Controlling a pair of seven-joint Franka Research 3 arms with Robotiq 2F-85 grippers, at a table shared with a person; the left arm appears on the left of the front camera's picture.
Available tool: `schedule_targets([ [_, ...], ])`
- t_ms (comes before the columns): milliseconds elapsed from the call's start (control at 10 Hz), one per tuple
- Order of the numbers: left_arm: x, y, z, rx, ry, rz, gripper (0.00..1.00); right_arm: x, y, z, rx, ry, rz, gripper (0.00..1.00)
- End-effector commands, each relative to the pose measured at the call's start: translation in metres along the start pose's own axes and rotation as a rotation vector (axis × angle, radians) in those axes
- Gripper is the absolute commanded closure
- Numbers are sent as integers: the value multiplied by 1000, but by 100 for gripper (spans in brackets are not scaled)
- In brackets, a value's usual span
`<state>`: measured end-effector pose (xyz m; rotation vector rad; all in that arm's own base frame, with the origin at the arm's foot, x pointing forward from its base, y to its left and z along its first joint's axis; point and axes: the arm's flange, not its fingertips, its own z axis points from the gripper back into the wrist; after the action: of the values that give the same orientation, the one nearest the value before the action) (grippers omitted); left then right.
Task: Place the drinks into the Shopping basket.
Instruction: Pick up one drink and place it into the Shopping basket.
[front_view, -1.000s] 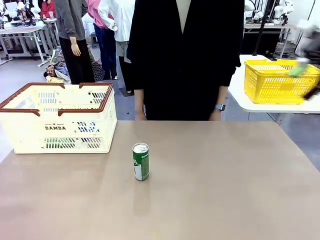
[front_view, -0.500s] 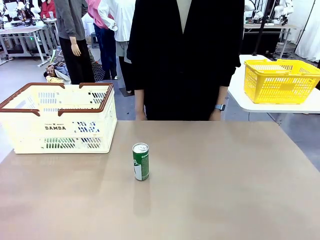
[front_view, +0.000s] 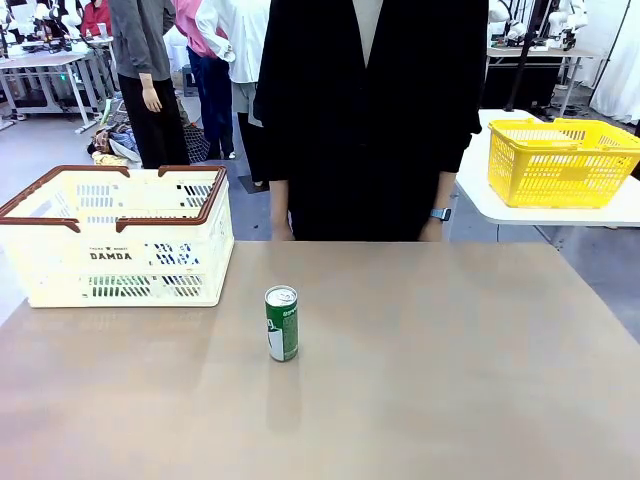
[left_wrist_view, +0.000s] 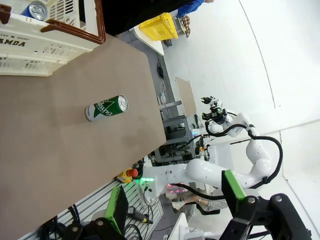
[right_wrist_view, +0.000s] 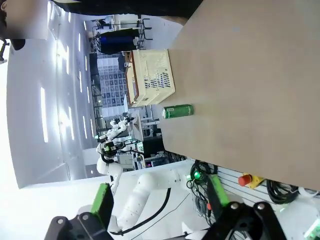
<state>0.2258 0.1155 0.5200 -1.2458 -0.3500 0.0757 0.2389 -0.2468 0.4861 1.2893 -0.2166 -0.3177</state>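
- Looks like a robotics lab set up in a large, open indoor hall.
- Plain tan table (front_view: 420, 370) in the foreground, with a person in dark clothing (front_view: 368, 110) standing at its far edge.
- Further work tables (front_view: 45, 62) behind, with white robot arms (front_view: 560, 15) mounted at them and other people (front_view: 140, 70) standing about.
- Seen from the wrist cameras: white arm bases beside the table, cables, a red emergency-stop button (right_wrist_view: 245, 179), lit green indicators, high white walls and long ceiling lights.
- Yellow mesh basket (front_view: 560, 165) on a white side table (front_view: 480, 195).
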Motion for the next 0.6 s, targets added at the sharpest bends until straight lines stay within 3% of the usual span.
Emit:
schedule_targets([
  [0,0,-2,0,-23,-2,-17,0,-5,4,6,-4,8,-25,0],
  [100,0,0,0,0,0,0,0,-5,4,6,-4,8,-25,0],
  [200,1,-27,-25,209,67,60,0,-5,4,6,-4,8,-25,0],
  [300,5,-66,-67,389,144,5,0,-5,4,6,-4,8,-25,0],
  [500,13,-130,-186,614,442,-152,0,-5,4,6,-4,8,-25,0],
])
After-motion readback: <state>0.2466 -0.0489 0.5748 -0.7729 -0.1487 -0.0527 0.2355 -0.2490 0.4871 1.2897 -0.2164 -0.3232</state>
